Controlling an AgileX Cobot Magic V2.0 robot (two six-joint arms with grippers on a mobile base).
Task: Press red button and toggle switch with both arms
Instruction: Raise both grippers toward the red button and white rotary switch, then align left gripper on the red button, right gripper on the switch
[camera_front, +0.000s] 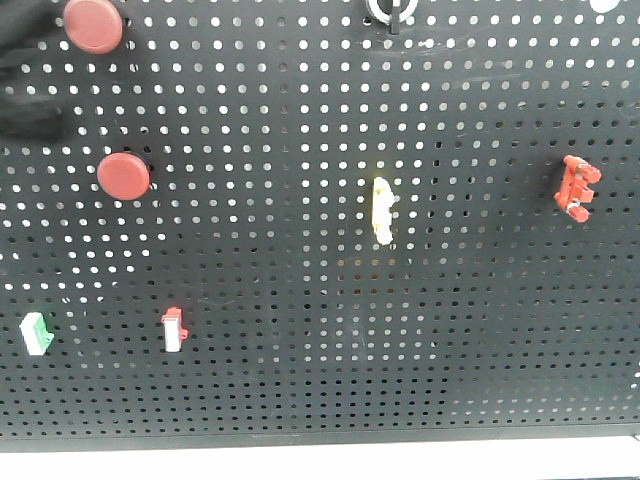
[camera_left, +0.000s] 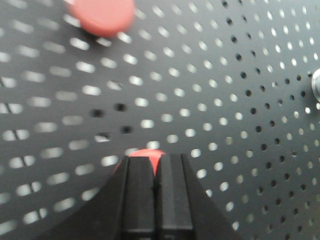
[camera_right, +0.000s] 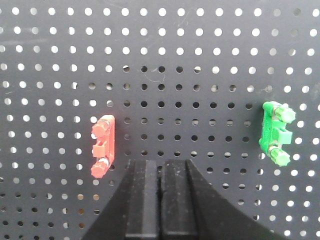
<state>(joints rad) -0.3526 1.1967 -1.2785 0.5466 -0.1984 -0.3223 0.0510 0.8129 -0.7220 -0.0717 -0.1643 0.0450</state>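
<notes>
Two round red buttons sit on the black pegboard, one at the top left (camera_front: 92, 25) and one below it (camera_front: 123, 176). A dark blurred part of my left arm (camera_front: 25, 90) shows at the left edge beside them. In the left wrist view my left gripper (camera_left: 156, 157) is shut and empty, its tips right in front of a red button (camera_left: 148, 153) and hiding most of it. Whether they touch I cannot tell. The other red button (camera_left: 102, 15) is above. The red toggle switch (camera_front: 577, 187) is at the right. My right gripper (camera_right: 161, 162) is shut and empty, just right of and below the toggle switch (camera_right: 104, 146), apart from it.
A yellow lever switch (camera_front: 382, 208) is at the board's middle. A green rocker (camera_front: 37, 333) and a red-topped white rocker (camera_front: 173, 330) sit low on the left. A knob (camera_front: 392, 10) is at the top edge. A green switch (camera_right: 276, 134) is right of my right gripper.
</notes>
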